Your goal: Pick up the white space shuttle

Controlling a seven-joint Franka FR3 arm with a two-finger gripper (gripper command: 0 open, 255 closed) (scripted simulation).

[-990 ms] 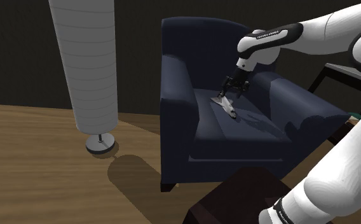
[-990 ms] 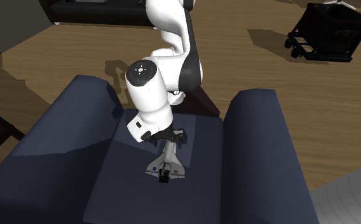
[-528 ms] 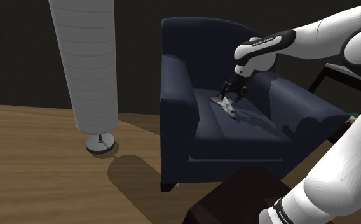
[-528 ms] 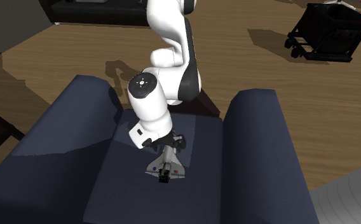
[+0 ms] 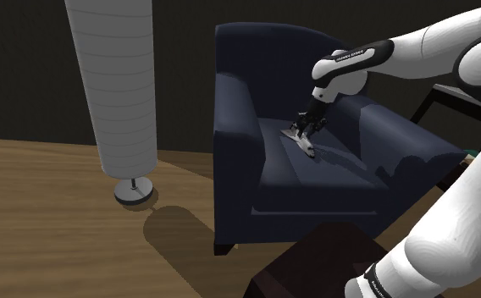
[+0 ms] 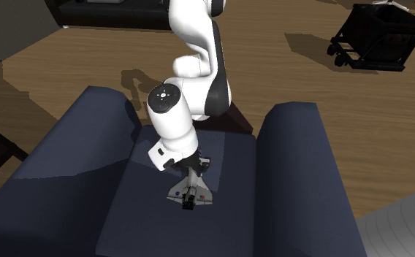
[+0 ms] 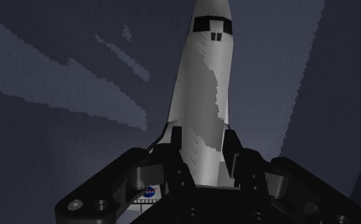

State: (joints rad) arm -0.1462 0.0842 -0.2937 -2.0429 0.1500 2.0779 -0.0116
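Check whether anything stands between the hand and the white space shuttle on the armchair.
Nothing visible does. The hand clasps the white space shuttle by its body, on the seat of the dark blue armchair.

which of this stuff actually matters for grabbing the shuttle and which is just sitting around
For the job:
- white space shuttle
- pincer, its fingers clasping the shuttle's body from both sides

Just lying about:
- dark blue armchair, which the shuttle lies on
- tall white floor lamp beside the armchair
- black cart further off
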